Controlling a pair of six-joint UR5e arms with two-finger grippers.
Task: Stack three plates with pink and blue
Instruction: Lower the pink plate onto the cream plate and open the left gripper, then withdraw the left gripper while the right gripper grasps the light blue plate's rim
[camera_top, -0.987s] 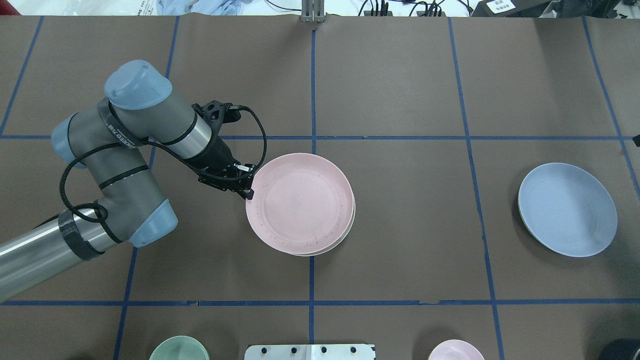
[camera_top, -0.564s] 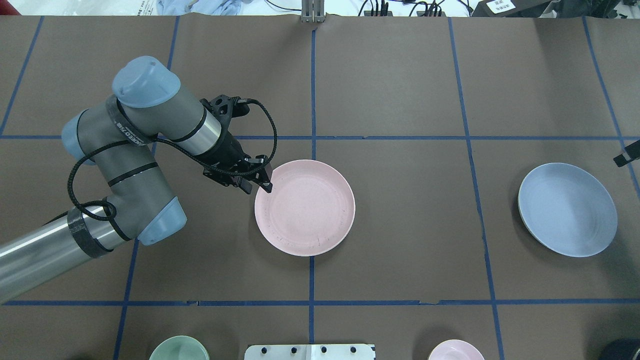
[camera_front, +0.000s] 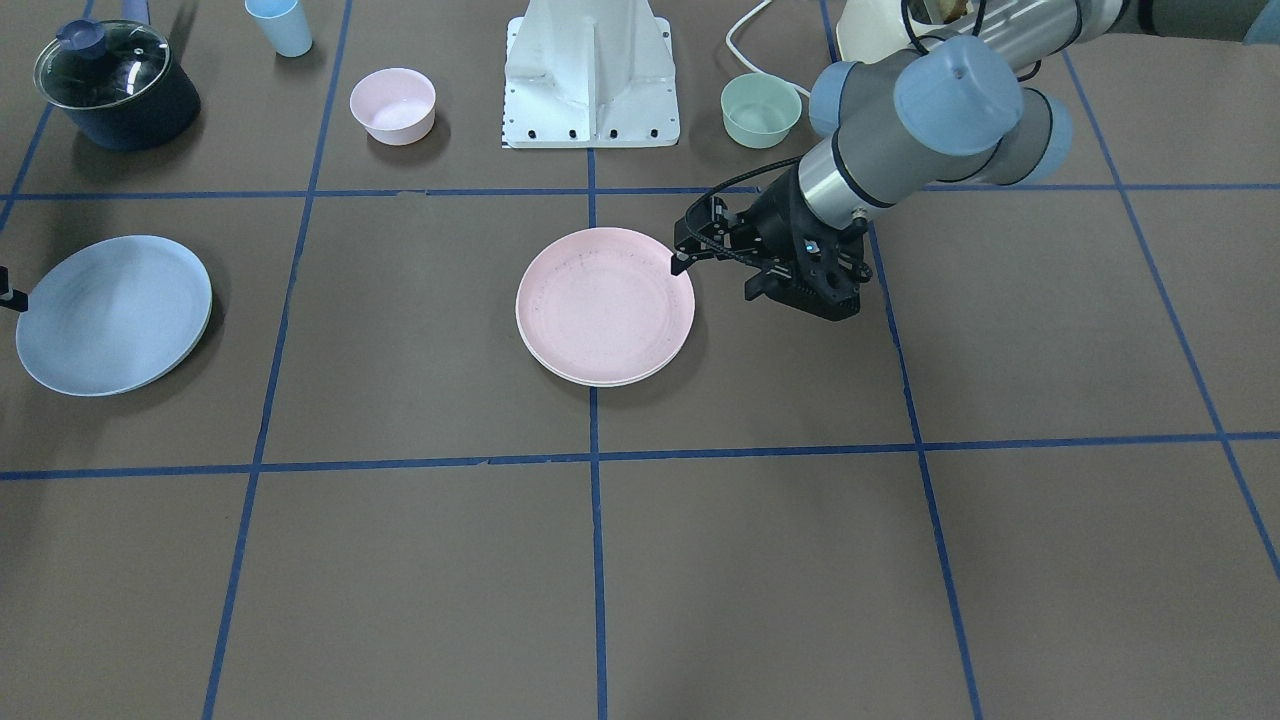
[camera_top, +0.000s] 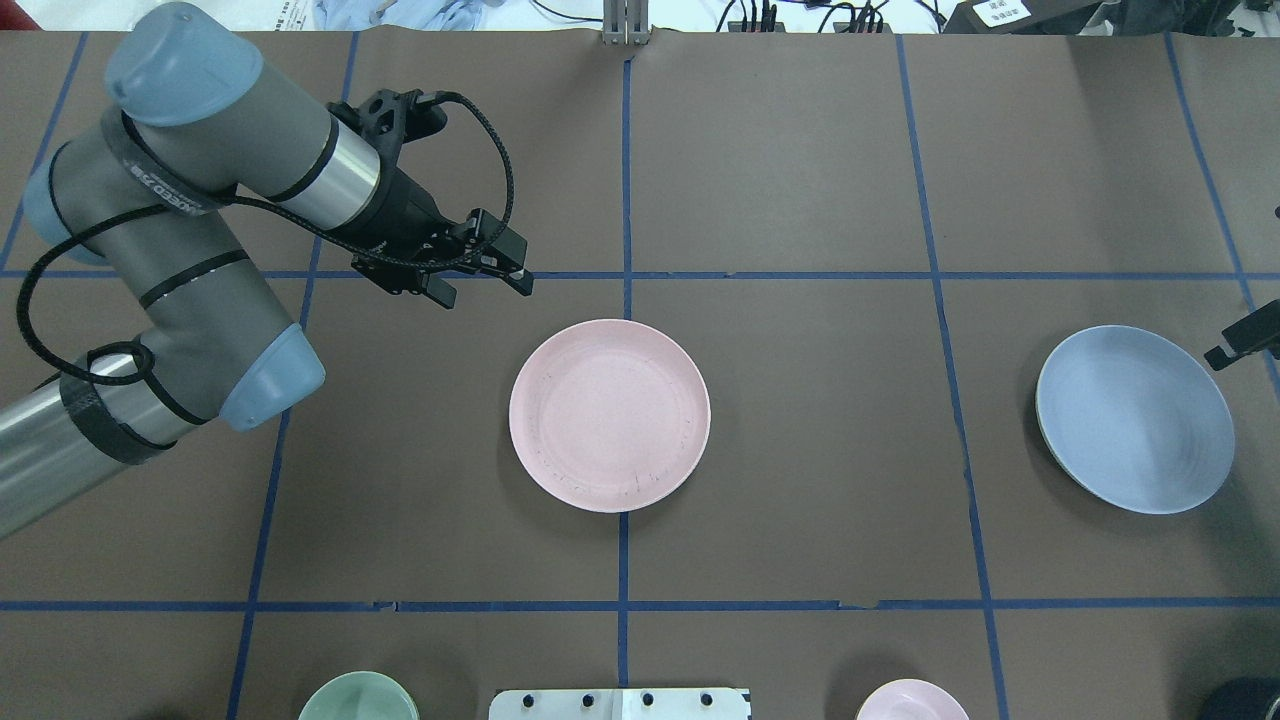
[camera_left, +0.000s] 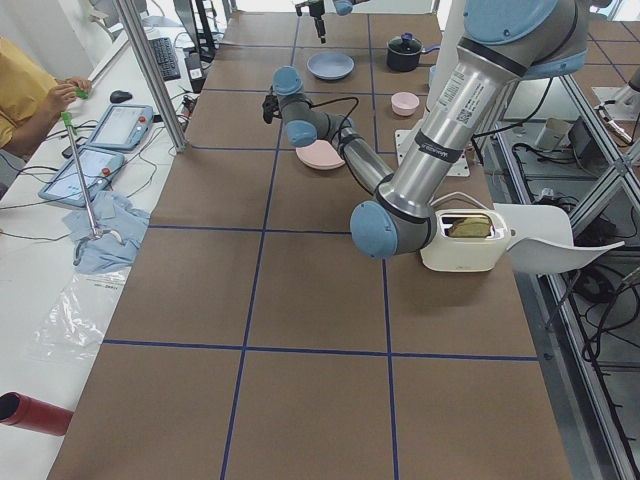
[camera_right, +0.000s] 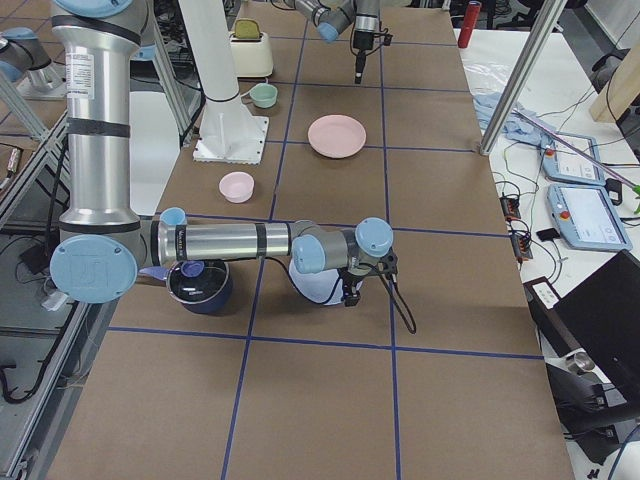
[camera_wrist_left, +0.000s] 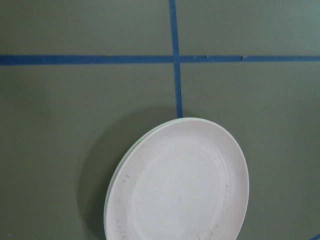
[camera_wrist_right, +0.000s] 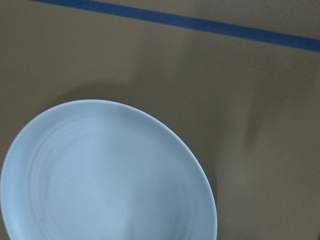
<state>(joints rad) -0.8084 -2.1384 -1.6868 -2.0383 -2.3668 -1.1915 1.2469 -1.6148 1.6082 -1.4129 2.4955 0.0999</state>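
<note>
Left tool (camera_top: 485, 293) hangs released and empty, apart from the pink plate (camera_top: 609, 415), which sits on the cream plate (camera_wrist_left: 107, 215) at the middle of the desk (camera_top: 800, 500). Well apart lies the blue plate (camera_top: 1134, 418), with the right tool (camera_top: 1240, 342) at its rim; I cannot tell its grip state. Risk: a thin-rim pinch slips, or blue lands off-centre and shifts the stack. Lettering on the arm band (camera_top: 165, 192) is unreadable.

bare table (camera_top: 830, 420) rings the pink plate (camera_top: 609, 415) on every side, leaving its rim reachable. the left gripper (camera_top: 485, 293) hangs off the plate's far-left side, apart from the rim, and the left arm (camera_top: 200, 290) fills that side. a wide stretch of table runs from the pink plate to the blue plate (camera_top: 1134, 419). the green bowl (camera_top: 358, 698), white base (camera_top: 620, 703) and pink bowl (camera_top: 912, 700) stand well off its robot-facing side.
</note>
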